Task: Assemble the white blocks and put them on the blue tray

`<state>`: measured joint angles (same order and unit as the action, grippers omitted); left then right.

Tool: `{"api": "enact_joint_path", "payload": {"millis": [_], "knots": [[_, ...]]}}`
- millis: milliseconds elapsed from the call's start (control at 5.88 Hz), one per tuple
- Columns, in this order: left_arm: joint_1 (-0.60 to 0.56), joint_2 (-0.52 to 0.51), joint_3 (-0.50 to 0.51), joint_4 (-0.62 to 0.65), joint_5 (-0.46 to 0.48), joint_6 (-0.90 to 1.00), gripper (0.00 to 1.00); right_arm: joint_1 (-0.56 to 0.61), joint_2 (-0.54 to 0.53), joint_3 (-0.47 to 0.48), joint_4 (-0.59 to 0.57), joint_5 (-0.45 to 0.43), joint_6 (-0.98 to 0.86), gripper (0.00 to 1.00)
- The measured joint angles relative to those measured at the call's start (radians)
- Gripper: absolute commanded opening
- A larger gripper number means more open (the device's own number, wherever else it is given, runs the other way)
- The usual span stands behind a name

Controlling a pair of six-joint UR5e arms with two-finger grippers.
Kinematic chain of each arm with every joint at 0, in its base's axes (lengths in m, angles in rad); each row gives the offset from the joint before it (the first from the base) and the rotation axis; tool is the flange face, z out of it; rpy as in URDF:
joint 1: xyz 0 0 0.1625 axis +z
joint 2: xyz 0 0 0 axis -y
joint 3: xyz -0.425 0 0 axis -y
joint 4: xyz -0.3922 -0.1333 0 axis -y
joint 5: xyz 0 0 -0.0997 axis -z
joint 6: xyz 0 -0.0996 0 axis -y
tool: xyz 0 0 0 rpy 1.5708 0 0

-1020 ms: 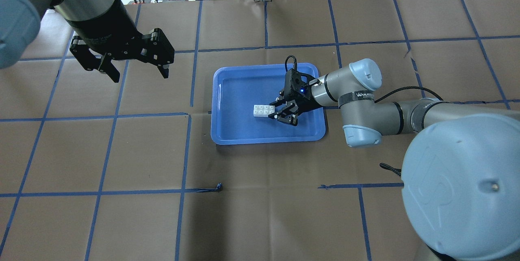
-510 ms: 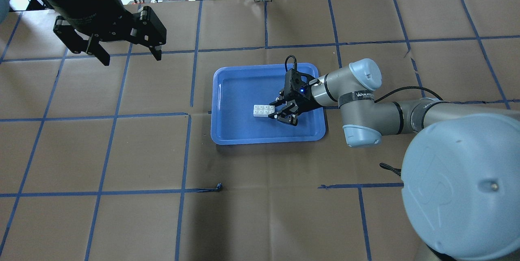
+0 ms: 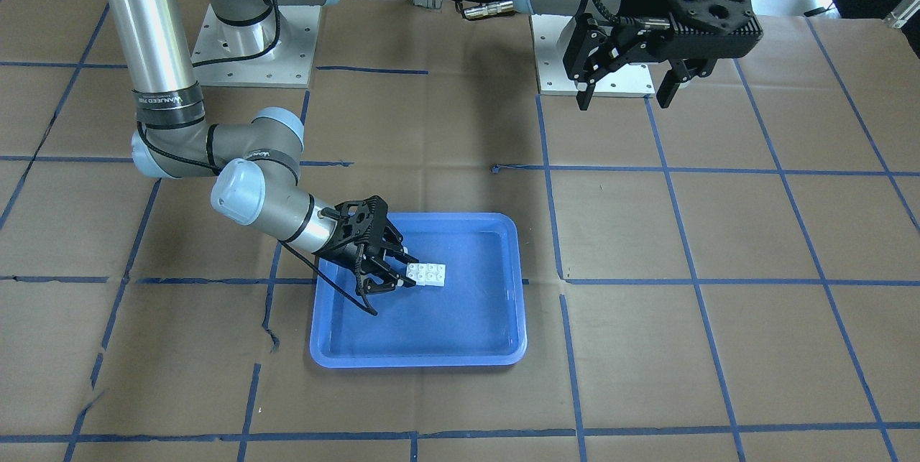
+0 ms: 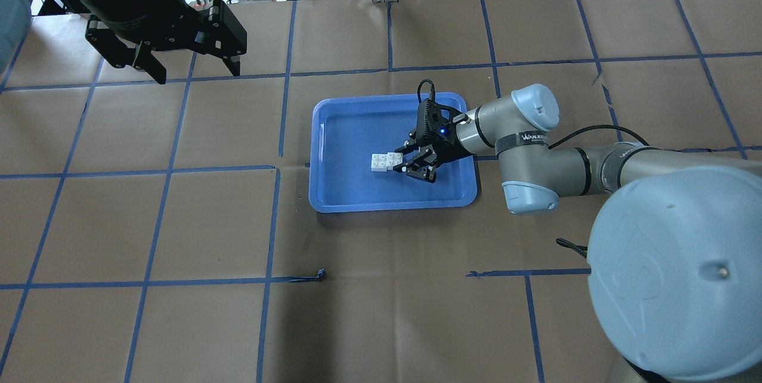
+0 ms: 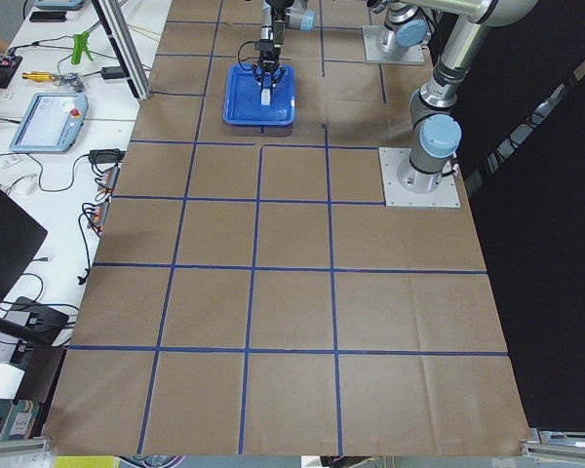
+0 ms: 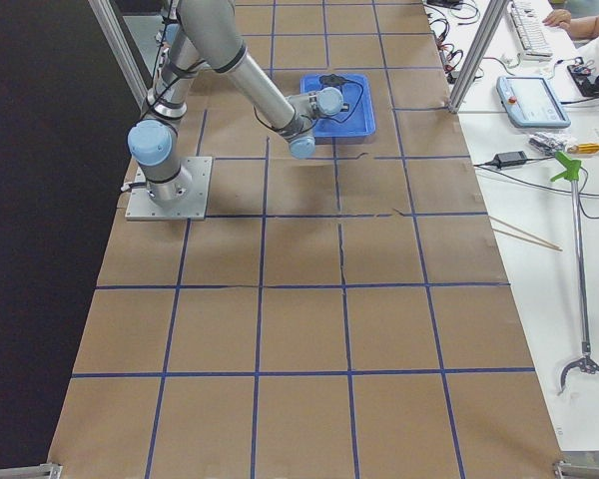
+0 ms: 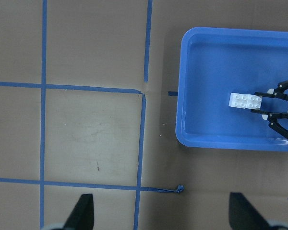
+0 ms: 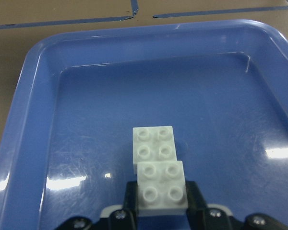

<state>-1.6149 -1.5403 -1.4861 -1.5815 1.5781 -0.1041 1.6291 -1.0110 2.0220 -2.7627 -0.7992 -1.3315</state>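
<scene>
R end effector [image 8: 162,196] sits low inside blue tray [image 4: 351,133], clenched on the near one of the white blocks [image 8: 156,172]. Its pads [image 8: 196,199] are tight vs both side walls in wrist view. Blocks lie roughly mid-tray, near one offset a bit sideways from far one. Can't tell from these angles if they're properly clicked together or just abutting. L end effector [image 4: 197,70] is released & empty, hanging high over the surface [image 4: 381,287], well apart from tray.

Judgement: nearly done, release left. To do it well, confirm seating first, ease jaws apart slowly & evenly, then back out straight + up so neither pad drags the pair.
</scene>
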Motion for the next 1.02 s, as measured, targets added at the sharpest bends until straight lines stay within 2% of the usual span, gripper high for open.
{"api": "enact_joint_path", "payload": {"millis": [340,680,850,1020], "knots": [[0.012,0.001,-0.014,0.009,-0.007,0.042,0.99,0.0,0.0,0.001,0.0,0.0,0.001,0.52],[0.024,0.0,-0.015,0.009,-0.008,0.103,0.99,0.0,0.0,0.001,0.001,0.001,0.001,0.56],[0.025,0.0,-0.016,0.007,-0.008,0.107,0.99,0.0,0.0,0.001,0.001,0.001,0.002,0.83],[0.026,0.0,-0.017,0.004,-0.007,0.11,0.99,0.0,0.0,0.0,0.002,0.001,0.009,1.0]]}}
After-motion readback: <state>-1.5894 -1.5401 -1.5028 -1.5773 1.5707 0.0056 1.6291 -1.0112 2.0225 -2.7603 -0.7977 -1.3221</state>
